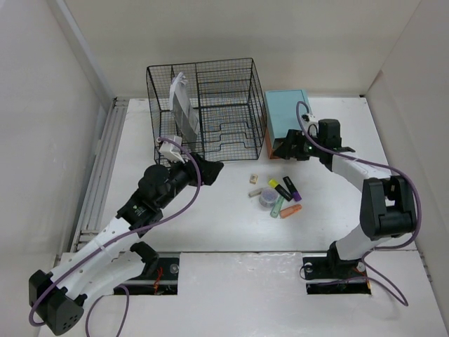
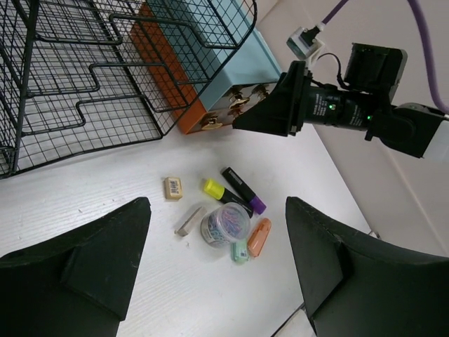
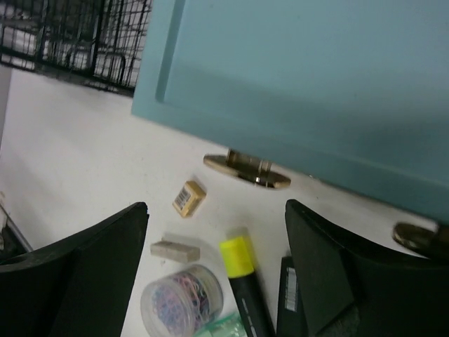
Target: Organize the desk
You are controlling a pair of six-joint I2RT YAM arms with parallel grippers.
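Observation:
On the white desk (image 1: 210, 232) lies a small heap of stationery: a clear jar of coloured clips (image 1: 267, 198), a yellow-capped marker (image 1: 278, 188), a purple-capped marker (image 1: 290, 189), an orange piece (image 1: 290, 210), a green piece (image 1: 278, 206), a tan eraser (image 1: 253, 178) and a grey eraser (image 1: 255, 192). My left gripper (image 1: 210, 168) hovers left of the heap, open and empty; its wrist view shows the jar (image 2: 224, 225) between the spread fingers. My right gripper (image 1: 286, 149) is open and empty at the front of the teal drawer box (image 1: 284, 116), above the yellow-capped marker (image 3: 242, 263).
A black wire-mesh organizer (image 1: 210, 105) stands at the back, a white item (image 1: 184, 105) upright in its left section. The teal box's brass handle (image 3: 247, 170) faces the heap. A grey rail (image 1: 102, 168) runs along the left edge. Pale walls enclose the table.

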